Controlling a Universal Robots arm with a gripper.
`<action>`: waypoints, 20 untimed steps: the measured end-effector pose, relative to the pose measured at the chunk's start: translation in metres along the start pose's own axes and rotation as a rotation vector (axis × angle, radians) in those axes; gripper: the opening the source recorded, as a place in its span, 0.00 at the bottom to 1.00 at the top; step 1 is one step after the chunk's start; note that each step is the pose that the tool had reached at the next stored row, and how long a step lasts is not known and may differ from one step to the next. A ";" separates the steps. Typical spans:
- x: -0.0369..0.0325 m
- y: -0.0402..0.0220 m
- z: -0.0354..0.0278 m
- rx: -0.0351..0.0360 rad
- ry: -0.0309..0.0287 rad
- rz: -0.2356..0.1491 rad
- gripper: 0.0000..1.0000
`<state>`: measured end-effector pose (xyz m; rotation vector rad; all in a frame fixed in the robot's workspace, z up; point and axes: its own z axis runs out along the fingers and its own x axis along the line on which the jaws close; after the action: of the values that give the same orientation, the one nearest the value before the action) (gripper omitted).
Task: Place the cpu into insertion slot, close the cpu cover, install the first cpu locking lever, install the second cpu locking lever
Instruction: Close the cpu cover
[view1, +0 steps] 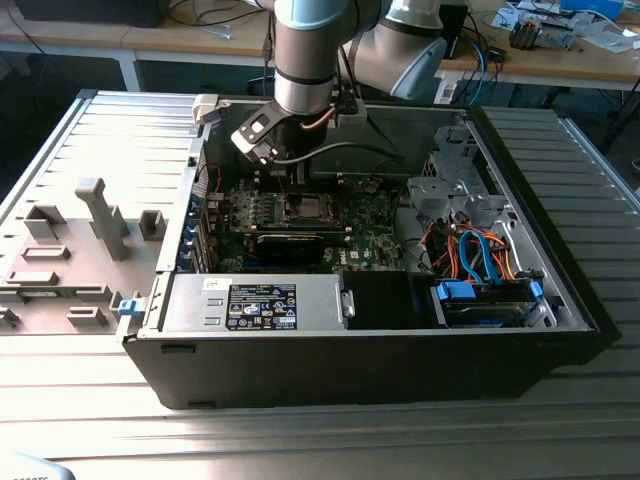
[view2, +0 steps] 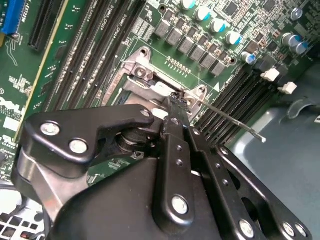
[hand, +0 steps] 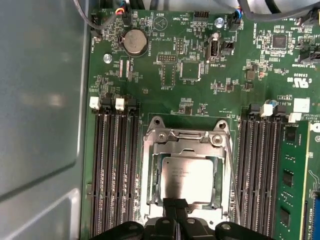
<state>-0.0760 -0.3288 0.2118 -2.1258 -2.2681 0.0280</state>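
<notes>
Silvery-tan cpu (hand: 189, 176) seated in the insertion slot (view1: 303, 208), cpu cover (hand: 186, 140) lying over its edges.
My hand (hand: 175, 209), fingers pressed together, sits at the cover's edge; in the exterior view the slot lies at 6 o'clock from it. One locking lever (view2: 235, 123), judged a thin, springy wire, juts free; I would take it near its free end.

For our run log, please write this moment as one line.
cpu: seated | cpu cover: down around it | gripper: shut, tips at cover edge | locking lever: sticking out, unlatched
</notes>
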 end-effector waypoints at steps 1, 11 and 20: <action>0.0000 0.0000 0.0015 0.0001 0.0001 0.000 0.11; -0.0002 0.0015 0.0062 0.0004 0.0000 -0.005 0.11; -0.0002 0.0018 0.0076 0.0001 0.0013 -0.005 0.11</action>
<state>-0.0745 -0.3288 0.2042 -2.1193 -2.2728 0.0266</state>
